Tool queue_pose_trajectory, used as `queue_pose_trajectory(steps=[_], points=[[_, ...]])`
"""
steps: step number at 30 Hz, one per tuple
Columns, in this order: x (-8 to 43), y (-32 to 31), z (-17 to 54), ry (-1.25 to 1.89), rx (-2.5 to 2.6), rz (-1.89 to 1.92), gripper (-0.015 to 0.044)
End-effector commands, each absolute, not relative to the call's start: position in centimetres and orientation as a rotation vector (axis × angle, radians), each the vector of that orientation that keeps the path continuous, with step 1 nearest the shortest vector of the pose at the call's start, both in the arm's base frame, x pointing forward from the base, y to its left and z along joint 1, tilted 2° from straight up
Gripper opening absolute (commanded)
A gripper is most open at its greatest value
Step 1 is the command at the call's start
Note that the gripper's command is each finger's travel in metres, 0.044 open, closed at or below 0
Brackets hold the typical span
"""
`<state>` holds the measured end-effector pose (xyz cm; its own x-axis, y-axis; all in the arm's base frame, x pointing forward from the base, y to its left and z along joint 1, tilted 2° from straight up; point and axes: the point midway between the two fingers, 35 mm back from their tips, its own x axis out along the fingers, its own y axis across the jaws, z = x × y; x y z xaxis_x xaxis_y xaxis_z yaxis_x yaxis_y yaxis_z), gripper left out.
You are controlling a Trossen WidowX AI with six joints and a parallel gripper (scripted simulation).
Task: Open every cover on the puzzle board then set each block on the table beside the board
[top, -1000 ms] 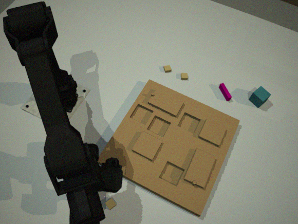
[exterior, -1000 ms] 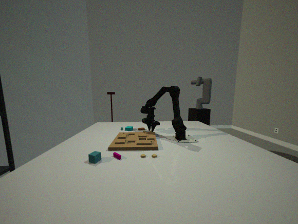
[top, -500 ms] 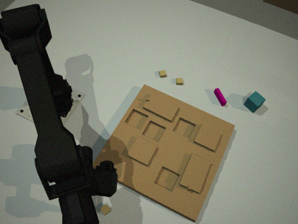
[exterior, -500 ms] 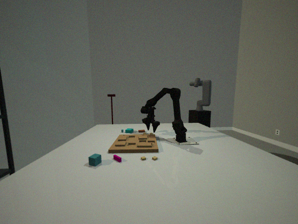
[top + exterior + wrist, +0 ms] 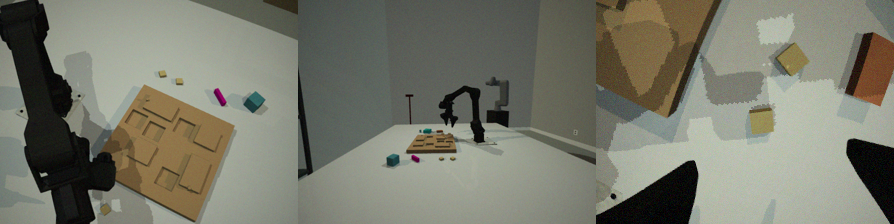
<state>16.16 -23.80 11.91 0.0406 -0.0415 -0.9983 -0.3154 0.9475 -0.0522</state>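
The wooden puzzle board [image 5: 164, 156] [image 5: 431, 151] [image 5: 691, 60] lies flat. Its covers, such as the upper one [image 5: 161, 109] and the lower right one [image 5: 196, 172], stand beside several uncovered wells that look empty. Two small yellow blocks [image 5: 162, 73] [image 5: 452, 159] lie beyond the board's upper edge. Two more rest on the table off the opposite side: the nearer block [image 5: 761, 121] and the farther block [image 5: 792, 59] [image 5: 105, 209]. My gripper [image 5: 773, 158] [image 5: 449, 126] is wide open and empty, raised above the table near the nearer block. Its fingertips are hidden in the top view.
An orange block [image 5: 873, 70] [image 5: 440, 131] lies past the two yellow blocks, with a teal box [image 5: 427, 131] near it. A magenta bar [image 5: 220, 97] [image 5: 415, 158] and a teal cube [image 5: 254, 101] [image 5: 393, 160] lie off the board's upper right edge.
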Motion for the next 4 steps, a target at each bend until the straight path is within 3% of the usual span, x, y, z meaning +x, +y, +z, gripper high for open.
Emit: queue_pose_trajectory(steps=[1, 4], points=[[16.08, -23.66, 12.97, 1.518, -0.292, 0.217, 0.044], [15.75, -24.17, 13.67, 1.517, -0.253, 0.137, 0.044]])
